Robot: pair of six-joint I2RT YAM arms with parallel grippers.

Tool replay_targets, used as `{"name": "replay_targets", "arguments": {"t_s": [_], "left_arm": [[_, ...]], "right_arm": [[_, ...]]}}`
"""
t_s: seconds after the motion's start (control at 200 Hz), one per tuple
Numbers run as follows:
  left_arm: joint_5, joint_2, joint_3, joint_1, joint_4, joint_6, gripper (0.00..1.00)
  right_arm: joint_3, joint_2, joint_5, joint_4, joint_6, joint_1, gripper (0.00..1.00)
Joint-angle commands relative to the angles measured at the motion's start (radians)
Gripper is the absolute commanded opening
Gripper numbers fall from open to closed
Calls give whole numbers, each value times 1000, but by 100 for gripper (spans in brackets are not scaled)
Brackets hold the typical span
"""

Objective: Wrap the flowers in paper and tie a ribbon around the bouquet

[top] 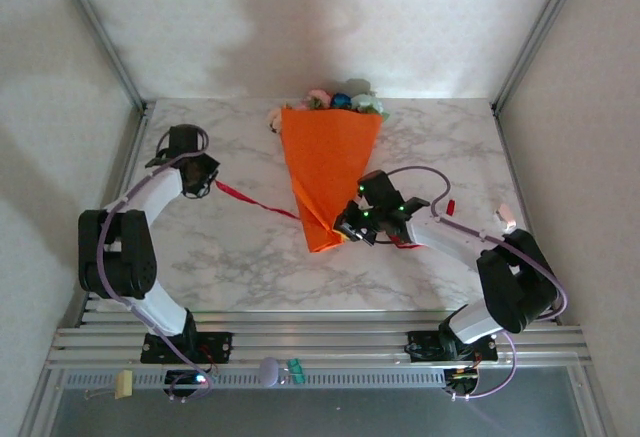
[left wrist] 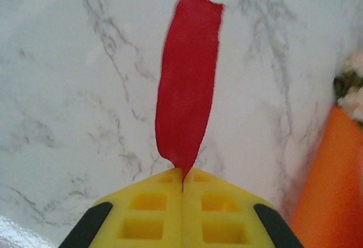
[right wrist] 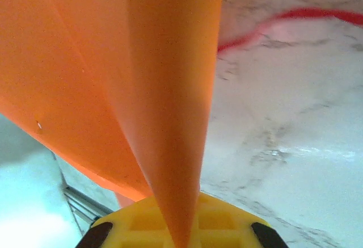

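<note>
The bouquet [top: 325,167] lies in the middle of the table as an orange paper [right wrist: 142,89] cone with its narrow end toward me. The flowers [top: 340,100] stick out of its wide far end. The red ribbon [top: 255,202] runs from under the cone's left side out to my left gripper [top: 207,181]. That gripper [left wrist: 182,174] is shut on the ribbon [left wrist: 187,89], whose free end sticks out above the marble. More ribbon [top: 407,243] shows right of the cone. My right gripper [top: 347,229] is at the cone's lower right edge. In the right wrist view this gripper [right wrist: 181,231] is shut on a fold of the paper.
The marble table [top: 250,257] is boxed in by white walls and metal posts [top: 100,32]. An aluminium rail [top: 320,342] runs along the near edge, with a few small items [top: 280,369] on it. In the left wrist view the orange cone [left wrist: 334,185] lies to the right.
</note>
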Motion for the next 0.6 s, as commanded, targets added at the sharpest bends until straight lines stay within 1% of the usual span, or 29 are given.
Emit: {"name": "replay_targets", "arguments": {"t_s": [0.0,0.105,0.13,0.15,0.2,0.295,0.355,0.395,0.47,0.536,0.596], "left_arm": [[-12,-17,18,-3,-68,8,31],[-82,-108,0,-55,-146,-13,58],[-91,-137,-14,-65,-163,-27,63],[-88,-160,-28,-69,-170,-38,65],[-77,-214,-68,-76,-196,-60,66],[-98,-300,-80,-88,-292,-72,70],[-48,-348,-112,-120,-284,-113,69],[11,-360,-148,-157,-249,-166,68],[100,-332,-216,-283,-125,-293,68],[123,-268,-248,-377,-2,-401,68],[109,-198,-242,-426,82,-475,68]], "right_arm": [[-48,-4,35,52,1,-9,0],[-66,-5,41,67,0,-12,0],[-67,-6,42,67,-2,-12,0],[-67,-6,42,67,-3,-13,0],[-67,-6,43,67,-8,-14,0],[-62,-1,41,63,-18,-15,0],[-61,6,36,75,-23,-17,0],[-55,10,34,72,-33,-16,0],[-42,17,38,55,-50,-19,0],[-38,15,41,48,-59,-26,0],[-37,8,44,39,-64,-34,0]]}}
